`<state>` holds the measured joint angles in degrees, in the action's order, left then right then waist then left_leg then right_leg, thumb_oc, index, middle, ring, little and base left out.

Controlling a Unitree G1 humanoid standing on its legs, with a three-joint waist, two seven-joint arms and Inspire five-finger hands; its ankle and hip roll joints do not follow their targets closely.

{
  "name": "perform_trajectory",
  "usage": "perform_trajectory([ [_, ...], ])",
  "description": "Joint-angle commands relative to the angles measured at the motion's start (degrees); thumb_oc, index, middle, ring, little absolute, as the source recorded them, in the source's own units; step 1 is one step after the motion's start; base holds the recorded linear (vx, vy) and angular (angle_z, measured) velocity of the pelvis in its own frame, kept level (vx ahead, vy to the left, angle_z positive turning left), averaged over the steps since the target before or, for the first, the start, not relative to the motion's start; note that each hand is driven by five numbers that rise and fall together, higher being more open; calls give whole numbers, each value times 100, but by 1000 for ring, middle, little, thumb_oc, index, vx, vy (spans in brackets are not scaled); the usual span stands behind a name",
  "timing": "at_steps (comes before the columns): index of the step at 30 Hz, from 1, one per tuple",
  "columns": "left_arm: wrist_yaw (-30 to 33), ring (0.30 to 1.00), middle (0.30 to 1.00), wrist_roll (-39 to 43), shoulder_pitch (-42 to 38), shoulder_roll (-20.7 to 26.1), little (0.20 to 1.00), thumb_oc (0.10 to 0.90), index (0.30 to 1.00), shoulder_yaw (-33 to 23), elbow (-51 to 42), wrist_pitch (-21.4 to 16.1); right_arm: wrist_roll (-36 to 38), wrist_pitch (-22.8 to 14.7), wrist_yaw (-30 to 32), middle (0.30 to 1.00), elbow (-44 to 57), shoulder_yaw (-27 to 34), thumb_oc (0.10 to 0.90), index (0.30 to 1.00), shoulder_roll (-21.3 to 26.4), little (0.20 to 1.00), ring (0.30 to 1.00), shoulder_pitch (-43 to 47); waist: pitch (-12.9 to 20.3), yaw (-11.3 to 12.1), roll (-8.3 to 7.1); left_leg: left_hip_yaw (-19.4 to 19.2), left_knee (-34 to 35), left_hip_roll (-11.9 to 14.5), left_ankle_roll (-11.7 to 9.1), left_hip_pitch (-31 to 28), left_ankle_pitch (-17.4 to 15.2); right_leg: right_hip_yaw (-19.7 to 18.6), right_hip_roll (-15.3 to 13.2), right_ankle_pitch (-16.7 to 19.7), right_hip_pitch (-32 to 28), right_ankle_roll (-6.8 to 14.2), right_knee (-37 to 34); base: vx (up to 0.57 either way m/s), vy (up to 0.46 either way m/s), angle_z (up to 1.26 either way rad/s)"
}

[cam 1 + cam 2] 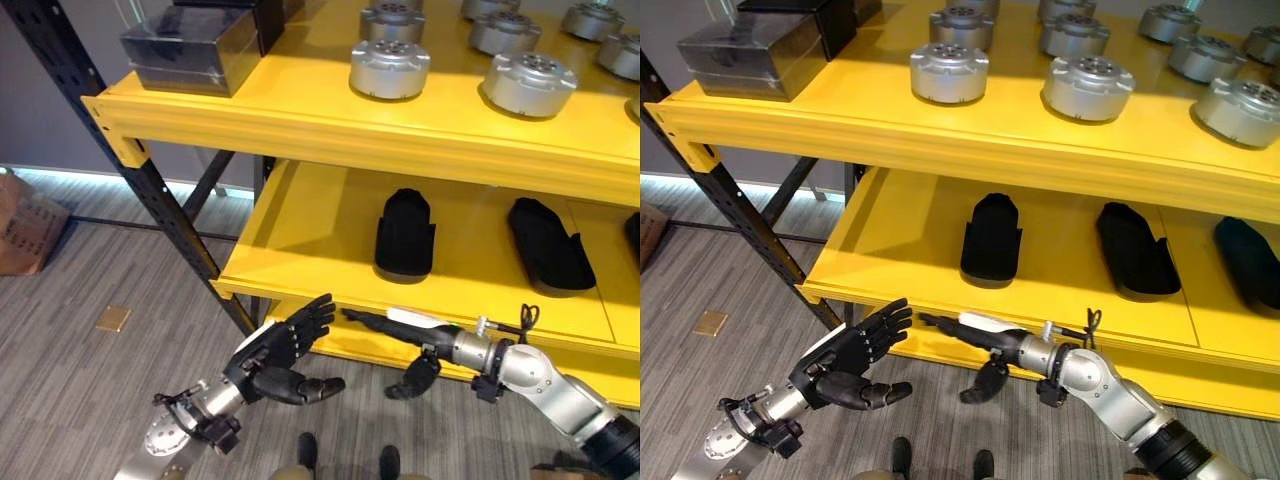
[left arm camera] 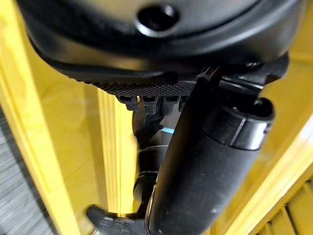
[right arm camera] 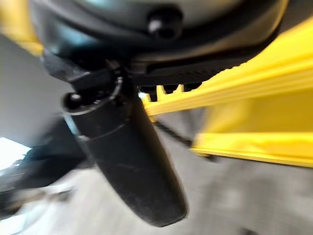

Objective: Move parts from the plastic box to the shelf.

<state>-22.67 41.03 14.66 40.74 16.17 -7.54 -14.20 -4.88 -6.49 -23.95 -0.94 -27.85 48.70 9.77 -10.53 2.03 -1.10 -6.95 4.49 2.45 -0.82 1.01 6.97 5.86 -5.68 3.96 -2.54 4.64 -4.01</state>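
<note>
Several round silver parts (image 1: pixel 389 68) stand on the top level of the yellow shelf (image 1: pixel 300 125). Black elongated parts (image 1: pixel 405 232) lie on the middle level, another (image 1: pixel 548 243) to its right. My left hand (image 1: pixel 285 355) hovers open and empty just below the middle level's front edge, fingers spread toward the shelf. My right hand (image 1: pixel 400 325) stretches flat along that same edge, fingers pointing left and thumb hanging down, holding nothing. In the left wrist view the thumb (image 2: pixel 205 161) sticks out before the yellow shelf; in the right wrist view the thumb (image 3: pixel 127 161) shows beside a yellow beam (image 3: pixel 254 147).
A see-through plastic box (image 1: pixel 190 48) sits at the top level's left end. The shelf's black upright (image 1: pixel 150 190) slants down to the grey floor. A cardboard box (image 1: pixel 25 230) stands at far left, with a small tan tile (image 1: pixel 113 318) on the floor.
</note>
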Motion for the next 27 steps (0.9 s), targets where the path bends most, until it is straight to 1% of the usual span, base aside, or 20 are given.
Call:
perform_trajectory([
  [1, 202, 1000, 1000, -267, -532, -290, 1000, 900, 1000, -583, -673, -918, -596, -190, 647, 1000, 546, 361, 900, 1000, 91, 1000, 1000, 303, -17, 8, -60, -45, -296, 104, -53, -249, -558, 72, -53, -180, 145, 68, 398, 0, 0, 0],
  [3, 295, 1000, 1000, -397, -444, -483, 1000, 900, 1000, -797, -652, -987, -1127, -55, 1043, 1000, 210, 550, 900, 1000, -40, 1000, 1000, 283, -46, 47, -55, -21, -311, 98, -53, -223, -567, 95, -59, -185, 149, 66, 392, 2, 0, -3],
  [4, 349, 1000, 1000, -436, -443, -595, 1000, 900, 1000, -875, -655, -997, -1392, -49, 1359, 1000, 20, 670, 900, 1000, -140, 1000, 1000, 281, -60, 62, -44, -6, -323, 91, -52, -211, -574, 104, -61, -186, 150, 62, 392, 7, 5, -5],
  [8, 394, 1000, 1000, -504, -450, -730, 1000, 900, 1000, -967, -670, -958, -1674, 104, 1760, 1000, -247, 887, 900, 1000, -312, 1000, 1000, 330, -92, 57, -22, -5, -350, 76, -49, -187, -601, 86, -61, -194, 169, 60, 394, -5, 11, 3],
  [11, 375, 1000, 1000, -548, -441, -831, 1000, 900, 1000, -971, -710, -962, -2123, 65, 2042, 1000, -310, 1007, 900, 1000, -456, 1000, 1000, 318, -147, 48, 35, 12, -371, 49, -41, -145, -624, 65, -61, -207, 212, 60, 412, -24, 25, 1],
  [13, 340, 1000, 1000, -511, -458, -845, 1000, 900, 1000, -964, -746, -943, -2330, 36, 2129, 1000, -272, 1004, 900, 1000, -435, 1000, 1000, 355, -161, 49, 54, 18, -375, 39, -38, -137, -628, 60, -67, -209, 224, 64, 418, 0, 0, 0],
  [14, 322, 1000, 1000, -484, -523, -848, 1000, 900, 1000, -916, -754, -916, -2426, 181, 2013, 1000, -298, 899, 900, 1000, -424, 1000, 1000, 539, -158, 60, 70, 29, -377, 23, -45, -125, -632, 55, -68, -213, 236, 62, 420, 0, 0, 0],
  [16, 323, 1000, 1000, -479, -554, -852, 1000, 900, 1000, -896, -770, -895, -2472, 205, 1959, 1000, -370, 835, 900, 1000, -452, 1000, 1000, 614, -166, 73, 74, 39, -380, 18, -44, -122, -636, 64, -71, -218, 235, 62, 422, 0, 0, 0],
  [22, 254, 1000, 1000, -426, -598, -826, 1000, 900, 1000, -848, -772, -845, -2674, 149, 1899, 1000, -697, 524, 900, 1000, -431, 1000, 1000, 878, -181, 142, 93, 71, -394, 7, -49, -97, -623, 120, -81, -230, 249, 54, 449, 0, 0, 0],
  [25, 220, 1000, 1000, -408, -666, -818, 1000, 900, 1000, -809, -746, -799, -2754, 213, 1874, 1000, -887, 356, 900, 1000, -463, 1000, 1000, 1096, -203, 183, 100, 92, -405, -3, -45, -78, -621, 136, -81, -237, 255, 41, 464, -3, -7, 3],
  [27, 186, 1000, 1000, -388, -696, -806, 1000, 900, 1000, -793, -734, -782, -2793, 162, 1871, 1000, -1067, 259, 900, 1000, -476, 1000, 1000, 1269, -221, 209, 109, 115, -408, -8, -49, -67, -612, 150, -81, -239, 263, 38, 476, 0, 0, 0],
])
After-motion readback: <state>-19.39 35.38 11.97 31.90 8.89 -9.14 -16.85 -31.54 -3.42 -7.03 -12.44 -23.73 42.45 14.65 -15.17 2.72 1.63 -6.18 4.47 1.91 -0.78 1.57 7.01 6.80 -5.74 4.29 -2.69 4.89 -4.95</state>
